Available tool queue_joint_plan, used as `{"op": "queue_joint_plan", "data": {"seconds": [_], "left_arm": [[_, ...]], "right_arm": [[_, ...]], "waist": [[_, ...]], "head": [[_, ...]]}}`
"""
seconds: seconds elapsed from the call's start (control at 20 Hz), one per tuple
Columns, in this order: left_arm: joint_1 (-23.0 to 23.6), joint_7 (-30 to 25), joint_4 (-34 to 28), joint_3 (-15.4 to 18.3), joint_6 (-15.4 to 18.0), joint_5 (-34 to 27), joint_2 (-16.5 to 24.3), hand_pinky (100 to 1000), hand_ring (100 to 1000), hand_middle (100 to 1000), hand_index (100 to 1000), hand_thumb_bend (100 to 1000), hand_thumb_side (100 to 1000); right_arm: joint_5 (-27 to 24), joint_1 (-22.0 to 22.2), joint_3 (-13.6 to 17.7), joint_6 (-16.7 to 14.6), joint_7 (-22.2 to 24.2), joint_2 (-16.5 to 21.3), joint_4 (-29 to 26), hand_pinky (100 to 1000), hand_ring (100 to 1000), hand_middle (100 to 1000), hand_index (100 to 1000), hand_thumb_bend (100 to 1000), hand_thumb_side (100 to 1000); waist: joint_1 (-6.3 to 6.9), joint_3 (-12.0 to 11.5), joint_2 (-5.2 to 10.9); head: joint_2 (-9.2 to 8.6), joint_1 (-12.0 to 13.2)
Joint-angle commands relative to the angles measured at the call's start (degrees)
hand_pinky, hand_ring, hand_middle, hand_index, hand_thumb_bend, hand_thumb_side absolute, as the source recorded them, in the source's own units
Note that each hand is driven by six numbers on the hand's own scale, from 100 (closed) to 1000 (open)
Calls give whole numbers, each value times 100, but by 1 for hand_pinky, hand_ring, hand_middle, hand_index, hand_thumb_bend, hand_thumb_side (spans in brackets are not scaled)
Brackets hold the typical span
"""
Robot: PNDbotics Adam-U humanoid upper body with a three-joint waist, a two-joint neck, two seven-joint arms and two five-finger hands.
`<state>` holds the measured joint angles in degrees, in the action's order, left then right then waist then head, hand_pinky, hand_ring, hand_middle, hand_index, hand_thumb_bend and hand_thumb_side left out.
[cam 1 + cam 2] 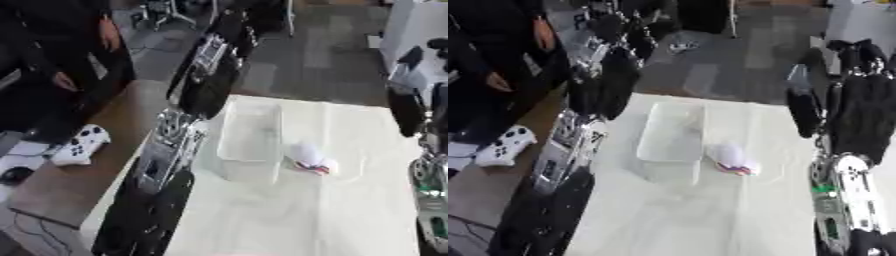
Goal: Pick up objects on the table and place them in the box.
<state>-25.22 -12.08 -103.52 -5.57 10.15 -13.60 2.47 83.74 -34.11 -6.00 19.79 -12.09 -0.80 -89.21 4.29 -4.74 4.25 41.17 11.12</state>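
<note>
- A white cloth-covered surface [289, 220] carries the task items; its left edge borders a brown wooden bench top [79, 175].
- A clear rectangular plastic box [249, 132] stands upright near the middle of the surface, long axis running away from the camera. No contents can be made out inside it.
- A small white rounded object with red and dark markings [308, 159] lies on the surface just beside the box's near right corner, outside the box. Its exact type cannot be determined.
- The left hand [210, 75] is raised at the far left corner of the surface, left of the box's far end and not in contact with it. Its black fingers point up and away from the camera and look relaxed and extended; nothing is held.
- The left forearm, black with silver joints, runs from the lower left up along the left edge of the surface.
- The right hand [855, 100] is raised at the right side of the surface, well apart from the box and the white object. Its fingers point up and away from the camera, partly curled, holding nothing.
- A white game controller [80, 145] rests on the bench top to the left.
</note>
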Motion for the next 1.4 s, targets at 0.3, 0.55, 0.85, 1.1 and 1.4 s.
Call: {"op": "queue_joint_plan", "data": {"seconds": [0.3, 0.55, 0.85, 1.1, 1.4], "left_arm": [[-29, 3, -78, 23, -18, 1, 4, 996, 806, 863, 954, 100, 831], [-16, -2, -75, 20, -26, -4, -13, 996, 807, 863, 955, 101, 832], [-5, 0, -76, 21, -34, -7, -13, 996, 807, 863, 955, 101, 832], [-3, 0, -77, 22, -38, -7, -19, 996, 806, 863, 954, 101, 832], [-3, 7, -82, 26, -41, -8, -26, 996, 806, 863, 954, 101, 832]], "right_arm": [[548, -1324, 60, -216, 1255, -252, 2112, 100, 727, 789, 881, 100, 779], [744, -1726, 62, -508, 1735, -332, 2899, 111, 797, 877, 939, 100, 953], [970, -2041, 195, -706, 2164, -325, 3628, 177, 818, 901, 956, 100, 974], [1148, -2189, 349, -621, 2253, -368, 4055, 239, 820, 900, 954, 100, 984], [1222, -2271, 486, -460, 2217, -352, 4359, 281, 818, 898, 946, 100, 990]], "waist": [[-4, -49, 70], [-4, -62, 89], [-4, -60, 99], [-2, -70, 101], [-1, -80, 106]], "head": [[153, -14], [189, -77], [175, -71], [204, -95], [224, -106]]}}
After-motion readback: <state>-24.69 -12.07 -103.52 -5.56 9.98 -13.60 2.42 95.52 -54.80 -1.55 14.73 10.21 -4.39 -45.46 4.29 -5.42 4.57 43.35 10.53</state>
